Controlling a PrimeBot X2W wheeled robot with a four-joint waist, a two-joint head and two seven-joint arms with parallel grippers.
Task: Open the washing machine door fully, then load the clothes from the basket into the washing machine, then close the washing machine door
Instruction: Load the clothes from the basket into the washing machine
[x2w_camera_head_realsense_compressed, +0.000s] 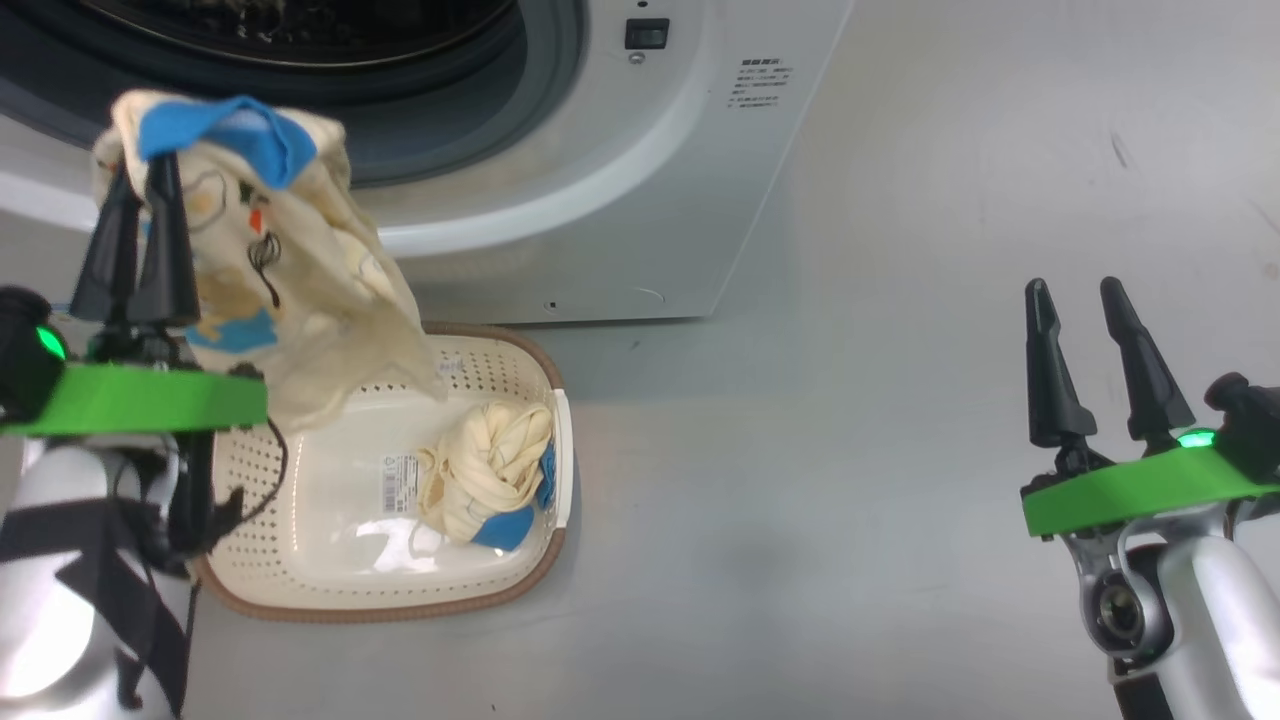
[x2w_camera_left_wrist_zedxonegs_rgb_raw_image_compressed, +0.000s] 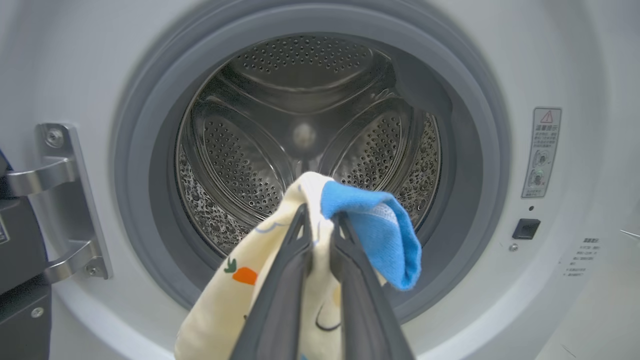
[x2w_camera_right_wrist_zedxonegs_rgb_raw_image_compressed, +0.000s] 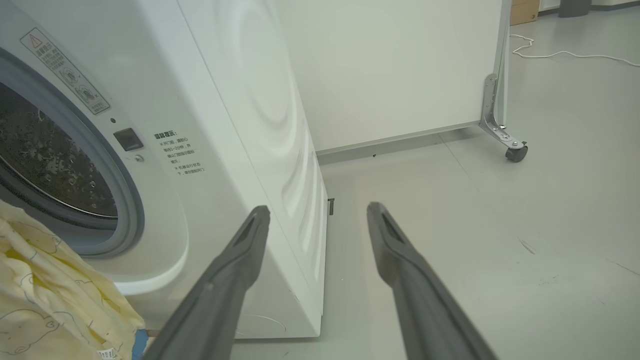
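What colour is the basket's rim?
Brown; the basket rim shows best in the head view.

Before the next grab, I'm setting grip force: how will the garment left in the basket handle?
Probably floppy: the basket garment lies twisted. Likely light: the held garment drapes limply from the left gripper. It may lift whole.
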